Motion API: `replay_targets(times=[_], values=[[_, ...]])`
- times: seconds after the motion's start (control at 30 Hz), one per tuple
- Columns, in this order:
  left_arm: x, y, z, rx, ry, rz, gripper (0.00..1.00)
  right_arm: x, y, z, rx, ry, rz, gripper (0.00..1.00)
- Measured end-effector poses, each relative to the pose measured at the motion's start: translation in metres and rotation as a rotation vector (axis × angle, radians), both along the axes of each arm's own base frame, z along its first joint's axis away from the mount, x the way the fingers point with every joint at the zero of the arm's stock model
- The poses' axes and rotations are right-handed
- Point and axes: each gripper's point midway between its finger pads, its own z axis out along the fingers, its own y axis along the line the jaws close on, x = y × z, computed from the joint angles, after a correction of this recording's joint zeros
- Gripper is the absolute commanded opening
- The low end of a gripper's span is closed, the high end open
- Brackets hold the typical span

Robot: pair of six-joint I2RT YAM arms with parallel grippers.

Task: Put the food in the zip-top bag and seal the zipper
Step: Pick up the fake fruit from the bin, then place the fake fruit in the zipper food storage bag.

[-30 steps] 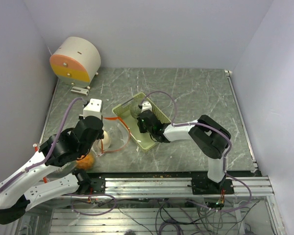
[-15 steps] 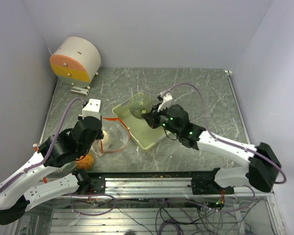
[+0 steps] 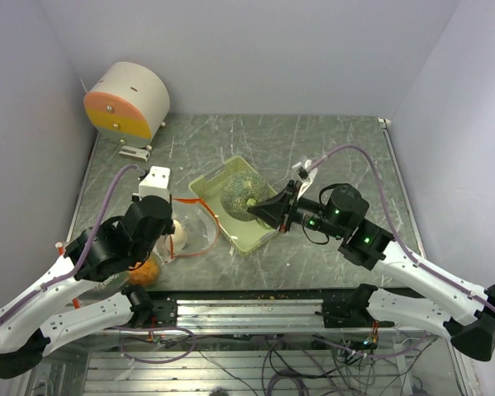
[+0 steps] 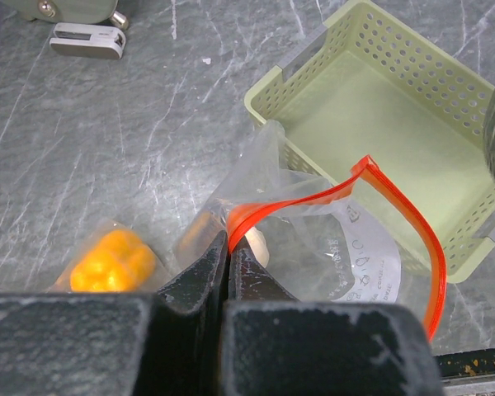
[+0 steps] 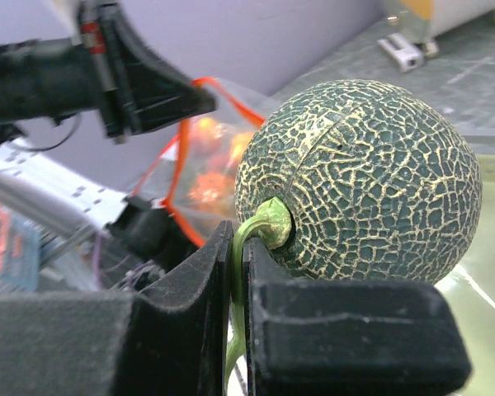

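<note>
Pinching, right gripper (image 5: 238,247): jaws together on the curled green stem (image 5: 268,224) of the netted melon (image 5: 363,181); the stem's lower end drops out of sight between the pads.
Melon position: over the far part of the pale green basket (image 3: 200,186) in the top view; it hangs well clear of the basket. The left wrist view catches only a sliver of it, cut off at the right edge.
Clamp, left gripper (image 4: 228,266): jaws together on the rim of the clear zip-top bag (image 4: 346,247), right at the red zipper (image 4: 434,285); the mouth gapes beside the basket.
Bag contents: orange bumpy fruit (image 4: 111,260) blurred through the film at left; white piece (image 4: 257,244) half hidden behind a finger; anything else is too unclear to name.
Bag from above: partly covered by the left arm (image 3: 107,247).
</note>
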Motion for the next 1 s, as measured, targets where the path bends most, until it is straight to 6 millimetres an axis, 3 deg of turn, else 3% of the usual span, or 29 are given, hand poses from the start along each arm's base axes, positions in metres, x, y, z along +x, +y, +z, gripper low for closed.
replay_targets(times=[0.47, 0.63, 0.77, 1.0], values=[[0.002, -0.003, -0.004, 0.004, 0.003, 0.0, 0.07, -0.08, 0.024, 0.036, 0.151, 0.0, 0.438, 0.0], [0.003, -0.006, -0.005, 0.004, 0.009, -0.007, 0.07, -0.096, 0.046, 0.023, 0.14, 0.024, 0.53, 0.0], [0.002, -0.009, -0.007, 0.002, 0.017, -0.019, 0.07, -0.097, 0.061, 0.004, 0.102, 0.06, 0.543, 0.0], [-0.002, -0.011, -0.004, -0.027, 0.017, -0.044, 0.07, -0.063, 0.079, -0.028, 0.036, 0.071, 0.396, 0.0]])
